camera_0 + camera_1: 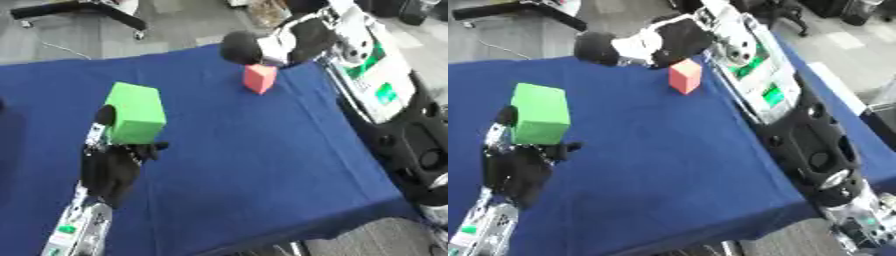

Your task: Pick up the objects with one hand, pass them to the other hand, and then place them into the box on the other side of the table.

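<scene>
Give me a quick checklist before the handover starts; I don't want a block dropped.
1. Left hand holds the green block: ok, fingers curled at its base.
2. Green block lifted off the blue table: ok.
3. Right hand holds the red block: not ok; it is raised well clear of the block.
4. Right hand free to receive: ok.
5. Target box in view: not ok, none visible.

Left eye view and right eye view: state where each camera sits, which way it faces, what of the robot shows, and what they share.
Left eye view: head camera, looking down at the blue table; left robot hand holds the green block, right robot hand is raised well clear of the red block.
Right eye view: same head, same downward look; more of the right arm shows.
Shared: both blocks, both hands, table.
</scene>
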